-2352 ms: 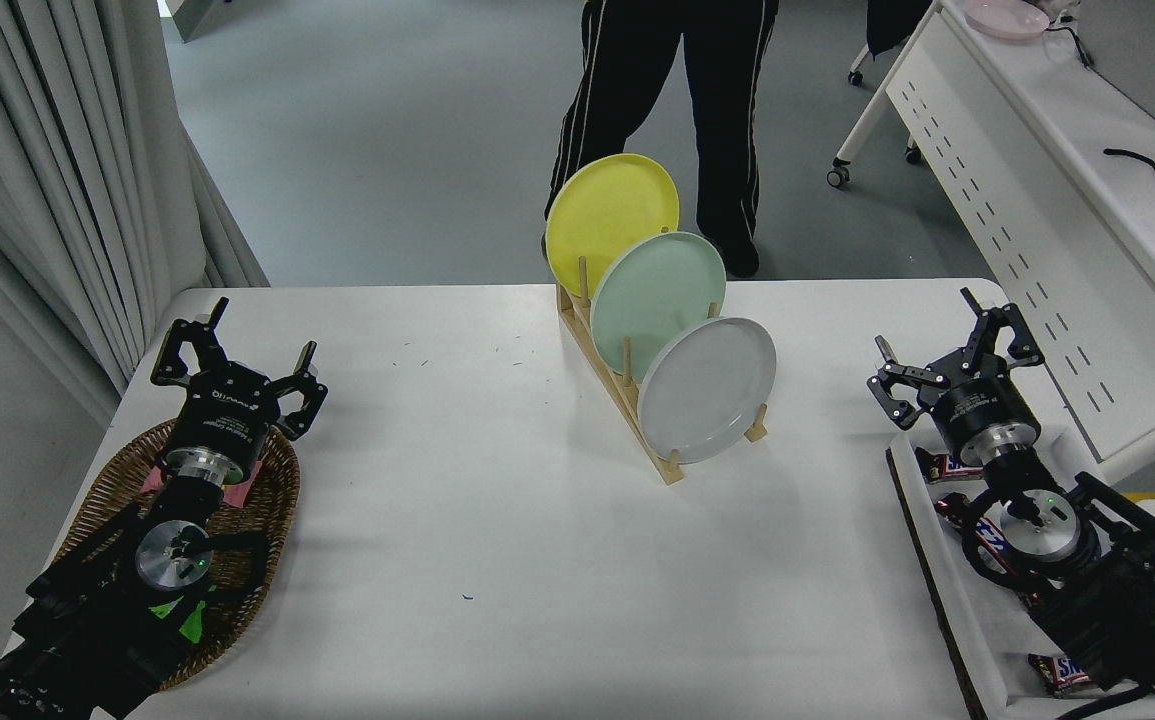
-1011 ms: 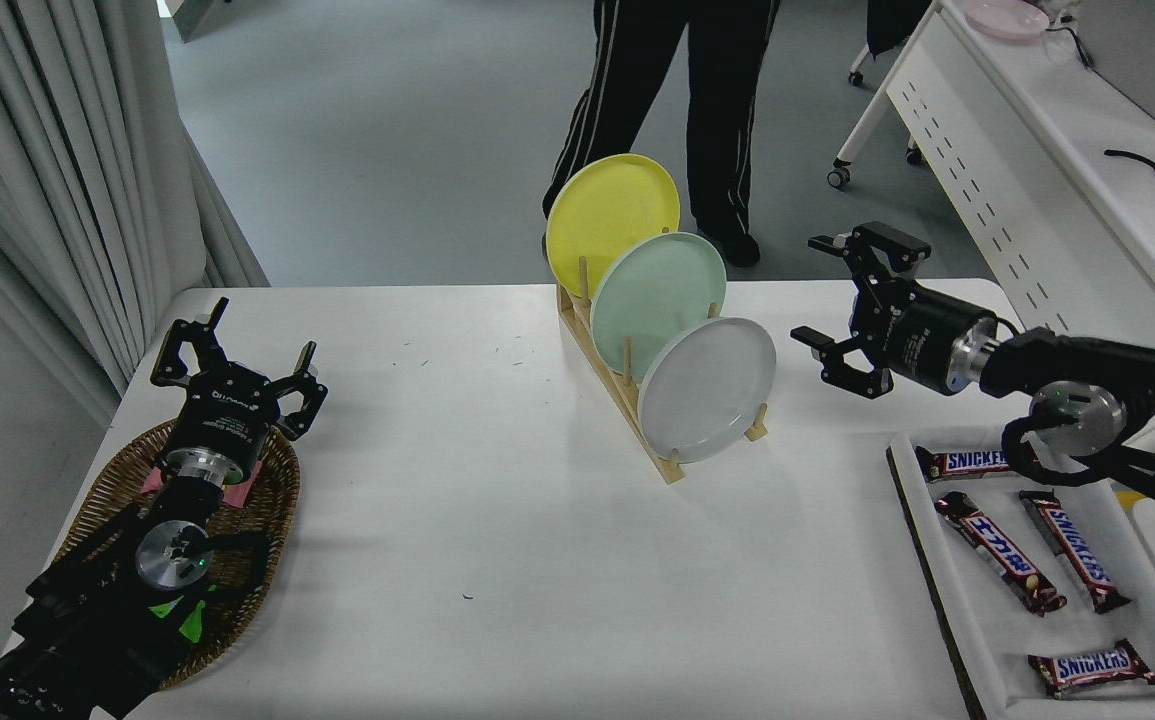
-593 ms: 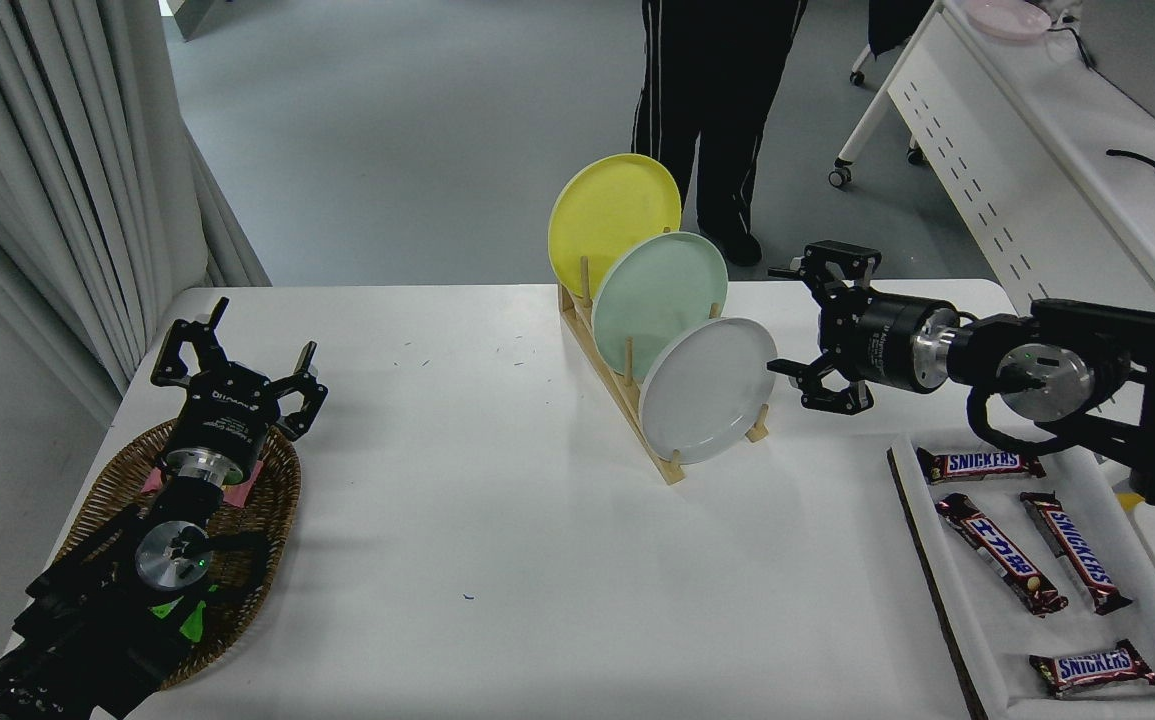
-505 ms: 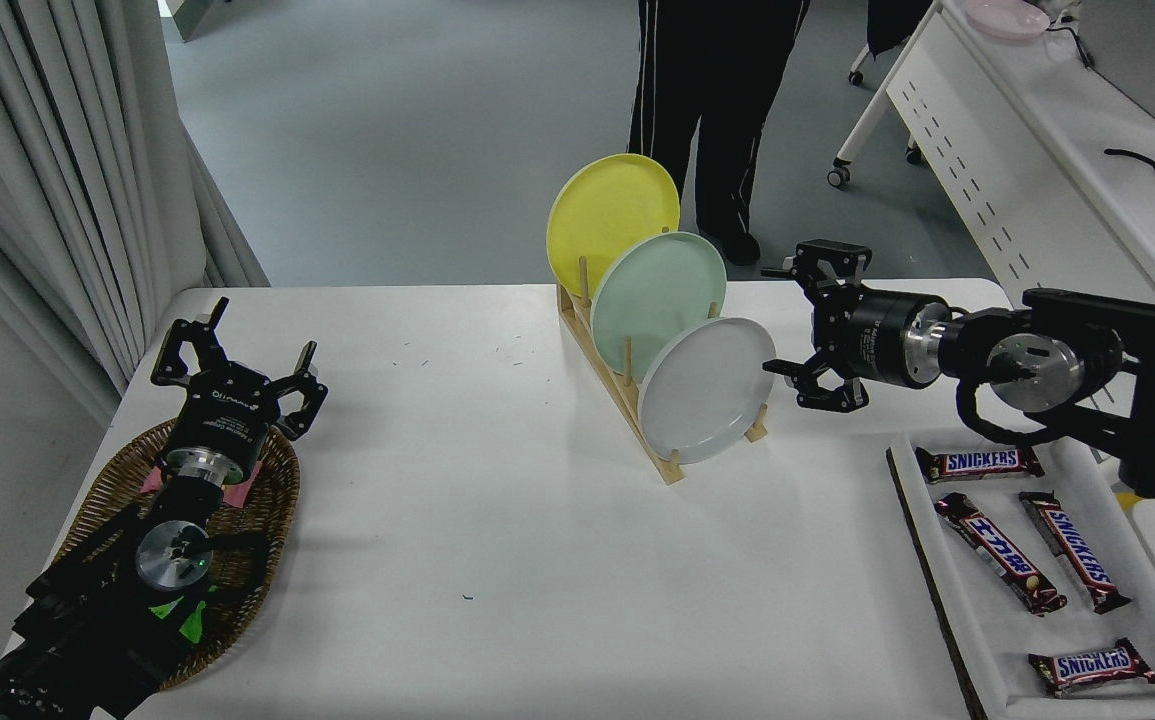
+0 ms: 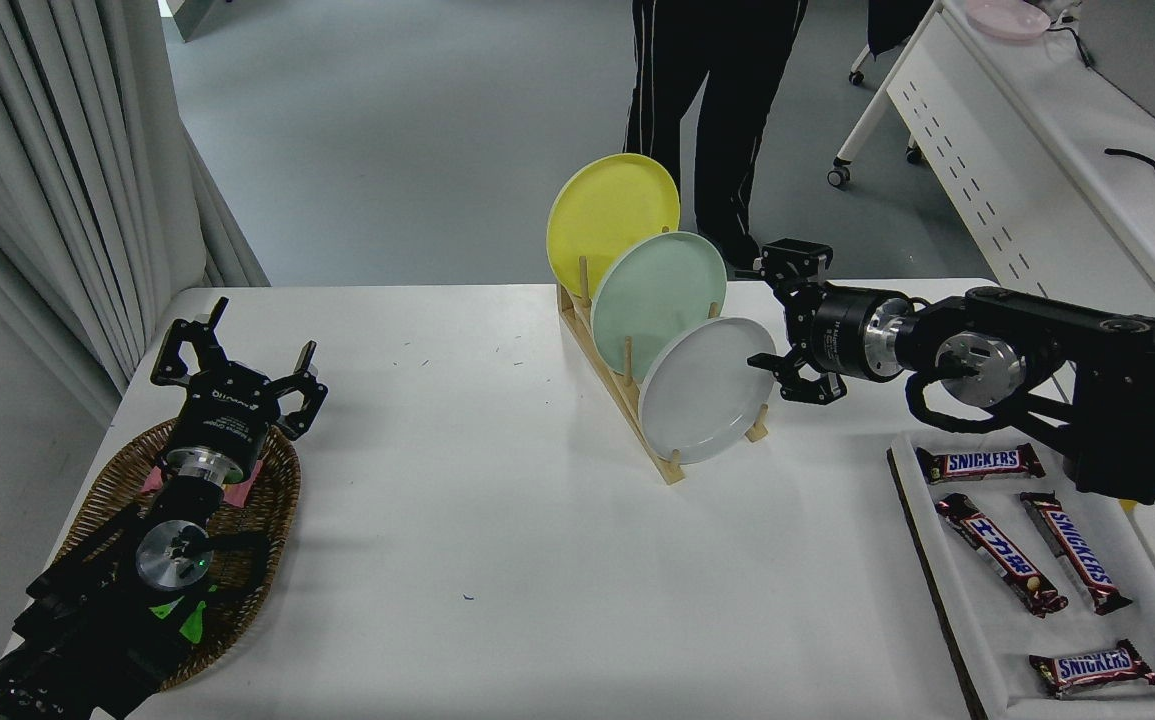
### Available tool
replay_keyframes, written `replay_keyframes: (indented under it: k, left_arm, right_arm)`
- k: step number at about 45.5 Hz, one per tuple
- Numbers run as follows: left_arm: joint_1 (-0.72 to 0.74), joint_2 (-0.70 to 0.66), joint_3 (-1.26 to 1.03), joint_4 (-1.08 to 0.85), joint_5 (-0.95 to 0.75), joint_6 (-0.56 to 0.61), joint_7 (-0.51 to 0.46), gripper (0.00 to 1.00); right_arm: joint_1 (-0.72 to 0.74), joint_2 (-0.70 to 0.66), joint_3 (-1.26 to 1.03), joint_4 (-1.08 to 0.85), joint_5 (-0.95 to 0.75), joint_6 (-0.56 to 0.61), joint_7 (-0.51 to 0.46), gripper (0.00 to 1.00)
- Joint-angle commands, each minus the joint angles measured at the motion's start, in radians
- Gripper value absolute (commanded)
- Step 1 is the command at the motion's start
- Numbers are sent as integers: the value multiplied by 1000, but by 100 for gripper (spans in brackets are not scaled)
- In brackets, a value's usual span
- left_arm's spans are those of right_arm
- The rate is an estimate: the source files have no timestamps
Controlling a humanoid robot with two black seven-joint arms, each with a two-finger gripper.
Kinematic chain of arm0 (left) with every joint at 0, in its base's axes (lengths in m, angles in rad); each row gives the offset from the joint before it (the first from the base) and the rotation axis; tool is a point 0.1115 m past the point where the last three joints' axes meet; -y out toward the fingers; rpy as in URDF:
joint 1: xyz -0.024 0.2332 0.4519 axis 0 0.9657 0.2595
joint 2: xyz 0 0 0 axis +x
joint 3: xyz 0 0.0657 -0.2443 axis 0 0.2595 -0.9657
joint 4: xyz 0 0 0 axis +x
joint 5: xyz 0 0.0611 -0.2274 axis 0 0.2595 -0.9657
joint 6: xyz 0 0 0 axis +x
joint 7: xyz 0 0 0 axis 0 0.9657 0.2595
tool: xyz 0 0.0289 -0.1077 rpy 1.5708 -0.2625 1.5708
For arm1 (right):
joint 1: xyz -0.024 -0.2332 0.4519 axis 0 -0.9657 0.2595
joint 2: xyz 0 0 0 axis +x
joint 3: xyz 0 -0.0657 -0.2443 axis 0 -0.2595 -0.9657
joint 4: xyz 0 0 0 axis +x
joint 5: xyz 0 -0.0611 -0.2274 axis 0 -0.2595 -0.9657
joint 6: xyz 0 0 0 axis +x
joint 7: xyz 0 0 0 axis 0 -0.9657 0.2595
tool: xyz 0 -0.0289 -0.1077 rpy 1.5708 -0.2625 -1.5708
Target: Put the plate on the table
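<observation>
- Grey-white and plain, the plate [image 5: 707, 390] is standing on edge in the nearest slot of a wooden rack [image 5: 659, 455], leaning back against a mint plate [image 5: 659, 302], with a yellow plate [image 5: 612, 222] behind that.
- Reaching in from the right side, the right gripper [image 5: 770, 316] is hanging at the plate's right rim with its jaws spread wide, one finger above the rim and one at its right edge; whether either finger is touching the plate, I cannot tell.
- Gripping has not yet begun, so the step in hand looks to be lining the jaws up over the rim.
- Doing this well probably means sliding one finger in front of the rim and one behind it, into the gap before the mint plate, so that only the grey-white plate is being pinched.
- Closing should be gentle but firm, since a smooth rim could be slipping out of a light hold.
- Lifting should likely be going up along the rack's pegs rather than sideways; a sideways pull risks dragging the light rack or tipping the plates behind.
- Open table [image 5: 497, 520] is lying in front of the rack, and that looks like a good landing spot.
- Parked at the lower left, the left gripper [image 5: 237, 365] is resting over a wicker basket [image 5: 272, 520], jaws spread.
- Snack bars are lying in a tray [image 5: 977, 640] at the right, and a person [image 5: 712, 90] is standing beyond the far edge.
</observation>
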State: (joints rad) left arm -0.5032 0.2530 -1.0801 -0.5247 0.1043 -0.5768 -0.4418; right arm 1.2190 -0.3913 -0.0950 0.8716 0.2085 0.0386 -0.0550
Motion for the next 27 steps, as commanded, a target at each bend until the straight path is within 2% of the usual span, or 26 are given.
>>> replay_keyframes:
  k: [1,8,16,27]
  left_arm:
    - [0,0,0,-1,0,0,0,100]
    - [0,-1,0,0,0,0,0,100]
    - [0,0,0,-1,0,0,0,100]
    - [0,0,0,-1,0,0,0,100]
  right_arm:
    - [-24,66,44,-56,28,-40,-3,96]
    - [-32,74,66,-65,28,-63,-3,94]
    - [-38,83,66,-66,26,-62,-3,80]
    - [-33,129,44,-105,9,-48,-25,79]
